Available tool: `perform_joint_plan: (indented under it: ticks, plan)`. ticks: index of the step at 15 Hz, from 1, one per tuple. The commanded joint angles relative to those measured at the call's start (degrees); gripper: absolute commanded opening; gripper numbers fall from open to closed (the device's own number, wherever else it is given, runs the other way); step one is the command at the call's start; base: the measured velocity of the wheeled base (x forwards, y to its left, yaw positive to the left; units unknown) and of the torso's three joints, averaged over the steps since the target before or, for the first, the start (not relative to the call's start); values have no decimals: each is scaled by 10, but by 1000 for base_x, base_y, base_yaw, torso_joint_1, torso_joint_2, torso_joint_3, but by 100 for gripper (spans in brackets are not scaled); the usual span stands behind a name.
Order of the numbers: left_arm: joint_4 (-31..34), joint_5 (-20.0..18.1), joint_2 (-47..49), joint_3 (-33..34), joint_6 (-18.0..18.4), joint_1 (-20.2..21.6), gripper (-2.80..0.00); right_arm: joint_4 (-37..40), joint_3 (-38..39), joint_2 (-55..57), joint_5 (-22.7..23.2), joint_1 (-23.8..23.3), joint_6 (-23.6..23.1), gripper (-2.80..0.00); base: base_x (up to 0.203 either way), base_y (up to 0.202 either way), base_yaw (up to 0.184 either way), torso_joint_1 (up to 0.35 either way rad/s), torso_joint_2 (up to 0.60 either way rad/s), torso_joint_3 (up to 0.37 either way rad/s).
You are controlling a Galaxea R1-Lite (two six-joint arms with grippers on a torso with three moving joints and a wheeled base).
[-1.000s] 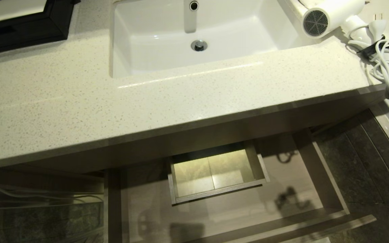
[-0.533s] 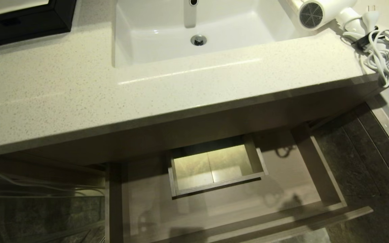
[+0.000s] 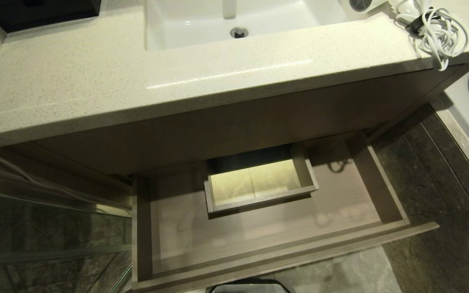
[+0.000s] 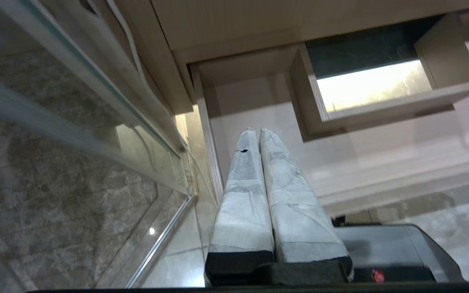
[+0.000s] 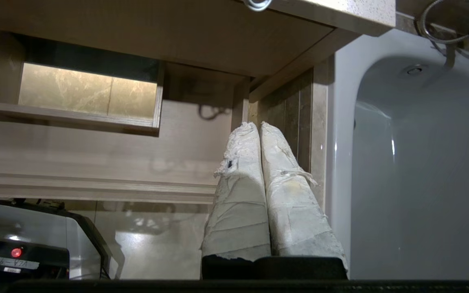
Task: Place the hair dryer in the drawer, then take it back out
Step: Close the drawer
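Only a small bit of the hair dryer point(image 3: 362, 4) shows, at the far right corner of the counter point(image 3: 96, 81), because the picture's top edge cuts the rest off. Its white cord point(image 3: 438, 34) lies in a messy bundle just beside it, and one loop hangs over the counter's front edge. The sink point(image 3: 259, 20) and a black box point(image 3: 39, 12) at the far left corner are cut off too.

Neither arm shows in the head view. The left gripper point(image 4: 257, 132) has its two wrapped fingers pressed together with nothing between them. It hangs low, in front of the left end of the drawer point(image 3: 259, 260). The right gripper point(image 5: 257, 125) has its fingers pressed together too, and it holds nothing. It is low down by the right end of the drawer, near a white tub point(image 5: 417, 162).

The drawer is pulled out wide under the counter, and nothing lies in it. A small wooden box point(image 3: 259, 199) sticks out above the back of the drawer, and its floor glows yellow. The floor is dark stone tile point(image 3: 442, 183). On the left stands a glass wall point(image 4: 55, 142). A dark part of the robot point(image 3: 250, 287) peeks in at the bottom edge.
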State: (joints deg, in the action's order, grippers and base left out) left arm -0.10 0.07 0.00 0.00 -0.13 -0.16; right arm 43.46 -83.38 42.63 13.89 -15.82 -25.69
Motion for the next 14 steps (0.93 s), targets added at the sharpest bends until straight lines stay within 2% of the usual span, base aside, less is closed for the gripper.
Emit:
perform_joint_plan:
  ticks: [1,12,14]
  plan:
    - [0,0,0,0,0,0,-280,2,8,-11,1,1,-1,-280,0,0,0,-313,40,-281]
    - [0,0,0,0,0,0,-280,-8,24,-20,-16,-1,18,-280,0,0,0,-275,-36,-314]
    - [0,0,0,1,0,0,-280,-7,31,-23,-16,0,19,-280,0,0,0,-153,6,-107]
